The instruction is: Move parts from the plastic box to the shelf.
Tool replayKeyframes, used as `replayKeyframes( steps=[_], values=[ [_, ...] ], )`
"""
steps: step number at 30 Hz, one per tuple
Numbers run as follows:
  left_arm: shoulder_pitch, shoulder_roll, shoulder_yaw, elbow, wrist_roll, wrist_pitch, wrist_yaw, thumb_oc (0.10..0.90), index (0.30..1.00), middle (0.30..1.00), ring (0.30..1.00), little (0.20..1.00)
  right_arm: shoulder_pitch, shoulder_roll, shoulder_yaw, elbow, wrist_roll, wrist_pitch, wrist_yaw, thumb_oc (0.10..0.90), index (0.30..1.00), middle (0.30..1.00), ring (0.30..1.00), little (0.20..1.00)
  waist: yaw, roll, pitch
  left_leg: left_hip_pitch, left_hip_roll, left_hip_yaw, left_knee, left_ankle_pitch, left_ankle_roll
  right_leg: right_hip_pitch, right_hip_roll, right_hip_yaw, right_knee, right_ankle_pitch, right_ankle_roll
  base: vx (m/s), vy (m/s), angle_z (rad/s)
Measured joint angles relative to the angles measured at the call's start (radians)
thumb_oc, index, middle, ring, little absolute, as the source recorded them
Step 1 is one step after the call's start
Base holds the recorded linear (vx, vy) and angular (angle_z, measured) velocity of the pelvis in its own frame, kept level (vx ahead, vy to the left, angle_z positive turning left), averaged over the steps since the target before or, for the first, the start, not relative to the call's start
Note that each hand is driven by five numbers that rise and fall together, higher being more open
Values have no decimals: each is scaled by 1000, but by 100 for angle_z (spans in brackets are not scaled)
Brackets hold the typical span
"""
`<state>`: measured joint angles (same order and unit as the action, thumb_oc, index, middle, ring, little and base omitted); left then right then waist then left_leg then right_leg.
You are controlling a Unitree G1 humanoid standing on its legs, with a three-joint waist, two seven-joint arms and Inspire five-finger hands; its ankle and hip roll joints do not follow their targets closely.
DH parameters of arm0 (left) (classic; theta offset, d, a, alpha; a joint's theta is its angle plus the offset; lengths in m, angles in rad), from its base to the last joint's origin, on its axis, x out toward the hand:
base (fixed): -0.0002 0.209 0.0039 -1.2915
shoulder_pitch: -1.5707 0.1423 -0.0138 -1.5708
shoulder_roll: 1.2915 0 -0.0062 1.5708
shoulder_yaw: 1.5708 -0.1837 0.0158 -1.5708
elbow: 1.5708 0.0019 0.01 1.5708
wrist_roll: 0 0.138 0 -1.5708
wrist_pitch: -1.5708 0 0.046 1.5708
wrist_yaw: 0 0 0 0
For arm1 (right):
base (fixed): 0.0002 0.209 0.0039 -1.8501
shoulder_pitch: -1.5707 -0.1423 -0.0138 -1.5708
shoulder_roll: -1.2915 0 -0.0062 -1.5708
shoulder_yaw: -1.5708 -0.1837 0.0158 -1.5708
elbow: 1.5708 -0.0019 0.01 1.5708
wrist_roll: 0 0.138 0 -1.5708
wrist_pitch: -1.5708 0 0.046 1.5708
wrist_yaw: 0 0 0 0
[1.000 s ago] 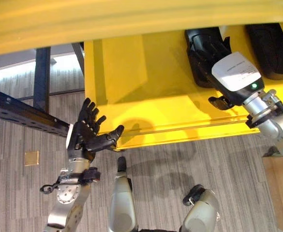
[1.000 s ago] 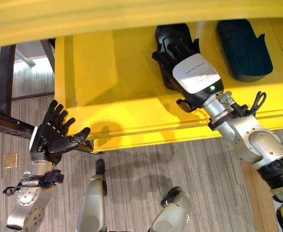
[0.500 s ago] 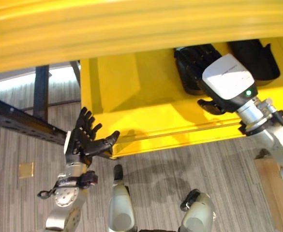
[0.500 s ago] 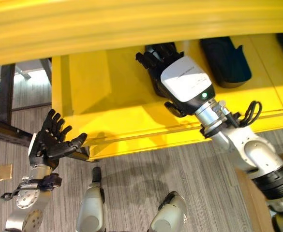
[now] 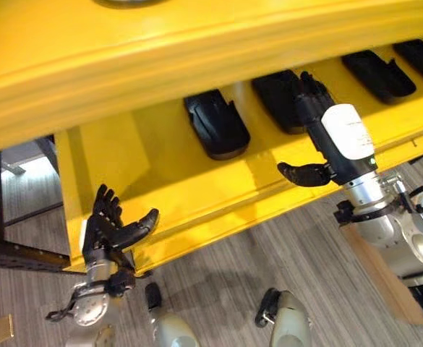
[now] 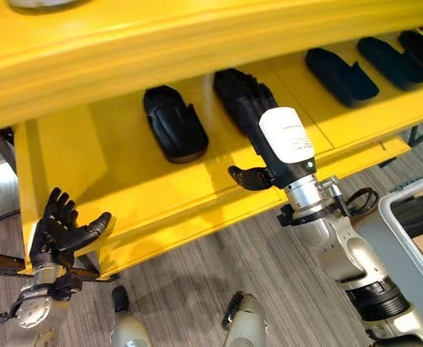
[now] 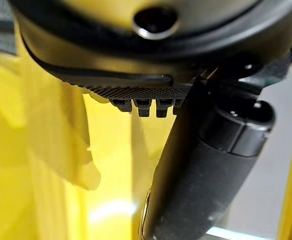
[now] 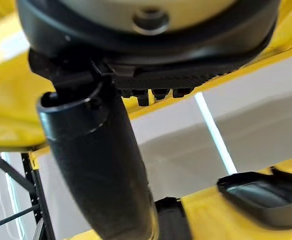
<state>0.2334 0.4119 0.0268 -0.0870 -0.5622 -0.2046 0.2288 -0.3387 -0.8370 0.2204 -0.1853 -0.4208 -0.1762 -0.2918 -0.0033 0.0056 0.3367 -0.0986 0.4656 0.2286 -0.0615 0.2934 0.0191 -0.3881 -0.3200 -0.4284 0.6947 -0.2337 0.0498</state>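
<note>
Several black moulded parts lie in a row on the yellow shelf [image 5: 197, 195]. One part [image 5: 215, 123] lies free towards the left. My right hand [image 5: 345, 137] reaches onto the shelf, its straight fingers raised above the neighbouring black part [image 6: 233, 87] and its thumb [image 8: 101, 170] sticking out sideways over the shelf's front edge. More parts [image 6: 341, 76] lie further right. My left hand [image 5: 106, 231] is held open and empty at the shelf's front left corner, its thumb [image 7: 200, 170] straight. A grey plastic box [image 6: 385, 210] stands at the lower right with a dark part [image 6: 421, 213] inside.
An upper yellow shelf board [image 5: 197, 43] overhangs the row of parts. A dark steel beam [image 5: 16, 253] runs past the left hand above the floor. A wooden board [image 5: 385, 267] lies under my right arm. Grey striped floor [image 5: 218, 267] spreads below the shelf.
The whole picture has shifted, bringing more of the shelf, more parts and the plastic box into view. My right hand has risen above the black part; the left hand stays open.
</note>
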Motion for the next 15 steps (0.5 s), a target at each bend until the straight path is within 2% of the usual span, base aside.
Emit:
replayKeyframes(
  steps=[1, 2, 3, 4, 5, 6, 7, 8, 9, 10, 11, 12, 13, 14, 15],
  values=[
    [-5, 2, -1, 13, 1, 1, 2, 900, 1000, 1000, 1000, 1000, -12, 27, 7, 6, 1, 5, -5, 900, 1000, 1000, 1000, 1000, 26, -4, 0, -8, 8, -31, 17, 19, -11, -25, 21, 52, -16, 10, -15, 19, -74, -110],
    [-17, 0, -3, 38, 21, -1, 5, 900, 1000, 1000, 1000, 1000, -20, 47, 12, 15, 2, 2, -17, 900, 1000, 1000, 1000, 1000, 64, -6, -7, -3, -19, -100, 49, -9, -81, -48, 39, 80, -53, 36, -27, 60, -132, -124],
    [-28, -4, -5, 50, 20, 8, 4, 900, 1000, 1000, 1000, 1000, -22, 35, 11, 16, 2, 6, -18, 900, 1000, 1000, 1000, 1000, 58, 21, -8, -35, -17, -87, 76, 19, -77, -34, 56, 56, -118, 64, -28, 129, -171, -80],
    [-41, -11, -10, 67, 21, 10, -3, 900, 1000, 1000, 1000, 1000, -21, 25, 14, 34, 6, 11, -20, 900, 1000, 1000, 1000, 1000, 39, 26, -6, -62, -37, -116, 100, 61, -59, -16, 83, 79, -186, 107, -24, 115, -131, -4],
    [-66, -33, -32, 83, 20, 11, -3, 900, 1000, 1000, 1000, 1000, -5, 26, 11, 45, 15, 23, -19, 900, 1000, 1000, 1000, 1000, 31, 23, -5, -71, -66, -139, 136, 32, -93, 21, 84, 95, -248, 154, -29, 114, -120, 10],
    [-76, -46, -54, 86, 21, 9, -5, 900, 1000, 1000, 1000, 1000, 10, 35, 6, 45, 26, 27, -19, 900, 1000, 1000, 1000, 1000, 32, 10, -1, -69, -124, -156, 159, -75, -144, 48, 64, 106, -305, 176, -15, 57, -47, -14],
    [-66, -46, -71, 84, 22, 9, -21, 900, 1000, 1000, 1000, 1000, 14, 44, 4, 44, 32, 26, -19, 900, 1000, 1000, 1000, 1000, 34, 21, -6, -53, -185, -155, 160, -138, -153, 73, 69, 101, -369, 194, 8, 87, -67, -32],
    [-59, -45, -76, 79, 29, 10, -37, 900, 1000, 1000, 1000, 1000, 21, 49, 0, 35, 32, 26, -20, 900, 1000, 1000, 1000, 1000, 22, 28, -8, -52, -222, -97, 145, -216, -114, 94, 81, 89, -434, 241, 15, 88, -44, -25],
    [-68, -43, -72, 77, 29, 9, -43, 900, 1000, 1000, 1000, 1000, 28, 63, -5, 31, 32, 24, -21, 900, 1000, 1000, 1000, 1000, 17, 2, -3, -38, -264, -127, 118, -250, -128, 98, 78, 100, -478, 294, 20, 94, -47, -24],
    [-72, -51, -73, 80, 29, 10, -39, 900, 1000, 1000, 1000, 1000, 30, 84, -4, 32, 32, 24, -19, 900, 1000, 1000, 1000, 1000, 23, -15, -4, -40, -290, -132, 106, -259, -116, 105, 78, 112, -541, 319, 32, 86, -28, -39],
    [-70, -64, -73, 79, 35, 6, -40, 900, 1000, 1000, 1000, 1000, 29, 106, -5, 32, 32, 22, -19, 900, 1000, 1000, 1000, 1000, 36, -17, -3, -39, -326, -175, 93, -267, -106, 123, 84, 129, -608, 328, 41, 53, -4, -66],
    [-69, -76, -73, 77, 37, 6, -41, 900, 1000, 1000, 1000, 1000, 28, 119, -5, 33, 32, 22, -18, 900, 1000, 1000, 1000, 1000, 50, -8, 0, -37, -348, -215, 79, -262, -110, 122, 85, 149, -612, 328, 37, 38, 18, -62],
    [-69, -78, -74, 77, 38, 8, -40, 900, 1000, 1000, 1000, 1000, 33, 149, -5, 37, 32, 22, -18, 900, 1000, 1000, 1000, 1000, 56, -2, 5, -27, -345, -208, 87, -255, -124, 105, 86, 145, -508, 318, 44, 21, 19, -29],
    [-73, -77, -74, 78, 39, 8, -40, 900, 1000, 1000, 1000, 1000, 43, 165, -1, 36, 32, 21, -18, 900, 1000, 1000, 1000, 1000, 52, -12, 1, -22, -361, -211, 88, -258, -121, 123, 99, 147, -485, 289, 26, 73, 42, 6],
    [-71, -80, -74, 76, 46, 7, -39, 900, 1000, 1000, 1000, 1000, 41, 170, 4, 37, 32, 12, -17, 900, 1000, 1000, 1000, 1000, 47, -12, 2, -22, -372, -216, 97, -257, -118, 135, 101, 162, -520, 312, 40, 115, 52, 2]
  ],
)
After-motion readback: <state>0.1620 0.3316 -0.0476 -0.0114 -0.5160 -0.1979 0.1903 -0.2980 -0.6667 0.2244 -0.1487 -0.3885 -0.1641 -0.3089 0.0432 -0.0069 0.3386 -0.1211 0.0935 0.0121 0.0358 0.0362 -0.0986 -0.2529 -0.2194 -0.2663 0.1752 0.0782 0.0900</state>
